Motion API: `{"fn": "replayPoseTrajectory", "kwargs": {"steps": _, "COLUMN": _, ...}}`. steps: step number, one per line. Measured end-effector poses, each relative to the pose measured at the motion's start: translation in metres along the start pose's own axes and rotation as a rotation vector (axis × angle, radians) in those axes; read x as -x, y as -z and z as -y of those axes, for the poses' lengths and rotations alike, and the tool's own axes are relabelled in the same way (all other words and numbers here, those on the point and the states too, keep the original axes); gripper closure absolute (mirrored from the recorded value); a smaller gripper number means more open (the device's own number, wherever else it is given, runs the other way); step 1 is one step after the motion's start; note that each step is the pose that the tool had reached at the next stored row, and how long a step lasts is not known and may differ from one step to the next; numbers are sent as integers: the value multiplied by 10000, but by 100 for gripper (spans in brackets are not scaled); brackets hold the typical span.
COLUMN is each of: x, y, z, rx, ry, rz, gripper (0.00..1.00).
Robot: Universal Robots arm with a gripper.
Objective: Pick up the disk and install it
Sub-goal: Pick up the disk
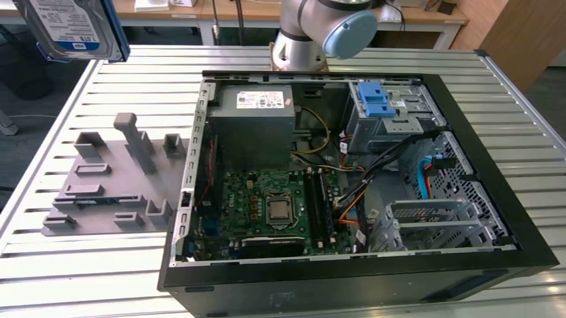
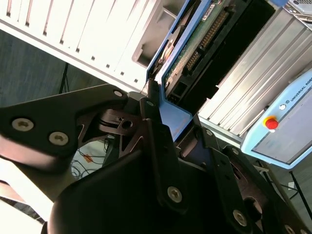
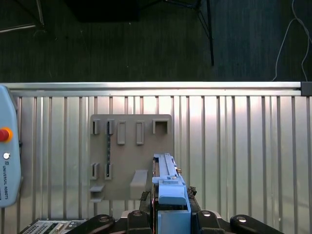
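The disk (image 1: 75, 30), silver with a white-and-blue label in a blue carrier, hangs high at the exterior view's upper left, above the table's corner. In the second wrist view my gripper (image 2: 175, 122) is shut on the disk (image 2: 195, 44), its black fingers (image 2: 151, 114) clamping the blue carrier, with the green circuit side showing. In the first wrist view the disk (image 3: 168, 183) stands edge-on in my gripper (image 3: 170, 217), above the grey fixture plate (image 3: 129, 156).
An open computer case (image 1: 495, 218) lies on the slatted table (image 1: 115, 278), with a grey power-supply box (image 1: 252, 112) and a metal cage with blue latches (image 1: 380, 106) inside. The grey fixture plate (image 1: 115, 179) lies beside the case. A teach pendant (image 3: 7, 161) rests on the table.
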State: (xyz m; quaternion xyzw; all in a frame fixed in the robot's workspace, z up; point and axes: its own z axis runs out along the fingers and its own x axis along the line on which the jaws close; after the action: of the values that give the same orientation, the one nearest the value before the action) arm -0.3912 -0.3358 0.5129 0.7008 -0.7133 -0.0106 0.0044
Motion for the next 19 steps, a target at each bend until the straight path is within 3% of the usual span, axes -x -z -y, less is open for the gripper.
{"fn": "replayPoseTrajectory", "kwargs": {"steps": 19, "x": 3, "y": 4, "z": 180, "rx": 1, "ry": 1, "rz": -1, "gripper": 63}}
